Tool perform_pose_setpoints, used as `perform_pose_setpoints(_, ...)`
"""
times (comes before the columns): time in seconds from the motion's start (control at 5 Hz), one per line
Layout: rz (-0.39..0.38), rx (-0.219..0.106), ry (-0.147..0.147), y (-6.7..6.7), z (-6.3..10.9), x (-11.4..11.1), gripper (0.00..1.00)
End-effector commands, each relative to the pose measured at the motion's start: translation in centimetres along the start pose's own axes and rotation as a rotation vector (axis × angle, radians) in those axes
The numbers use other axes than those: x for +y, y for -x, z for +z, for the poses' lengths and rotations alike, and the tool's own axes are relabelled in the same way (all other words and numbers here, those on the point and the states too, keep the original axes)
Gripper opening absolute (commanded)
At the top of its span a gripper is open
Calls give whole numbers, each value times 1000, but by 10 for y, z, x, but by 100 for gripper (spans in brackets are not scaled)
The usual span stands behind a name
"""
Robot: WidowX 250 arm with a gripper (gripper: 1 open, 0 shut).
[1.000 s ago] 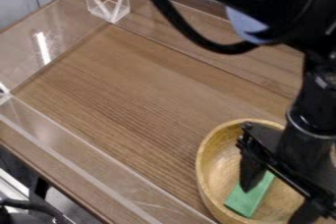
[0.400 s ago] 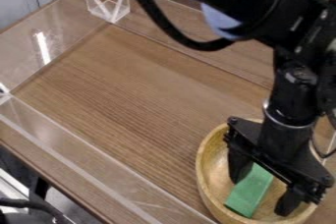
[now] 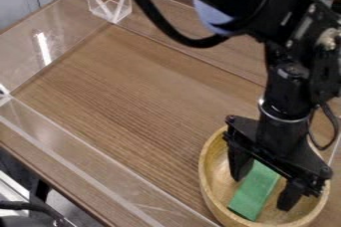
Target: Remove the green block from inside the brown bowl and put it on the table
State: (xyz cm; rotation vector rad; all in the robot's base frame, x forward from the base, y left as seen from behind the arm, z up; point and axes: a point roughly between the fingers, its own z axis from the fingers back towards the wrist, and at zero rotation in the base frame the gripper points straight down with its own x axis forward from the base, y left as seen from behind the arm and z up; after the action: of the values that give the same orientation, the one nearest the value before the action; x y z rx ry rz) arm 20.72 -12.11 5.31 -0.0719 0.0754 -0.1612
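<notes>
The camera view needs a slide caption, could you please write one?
Open gripper straddling the green block inside the brown bowl on the table.

- The wide brown wood-grain surface (image 3: 134,92) looks smooth, with fine straight streaks and a soft sheen.
- The low clear acrylic walls (image 3: 60,32) at its ten o'clock edge are glossy and catch white glints.
- The round light tan wooden bowl (image 3: 213,176) has a matt, thick rim.
- The small flat bright green block (image 3: 257,193) looks plain and matt.
- The black claw (image 3: 266,181) looks like dull dark plastic or metal; which one cannot be told.
</notes>
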Motion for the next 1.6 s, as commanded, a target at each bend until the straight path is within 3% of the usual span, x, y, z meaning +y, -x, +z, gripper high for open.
perform_pose_setpoints(0.0,15,-40,27,-9,8,1,100)
perform_pose_setpoints(1.4,82,-66,87,-22,2,7,100)
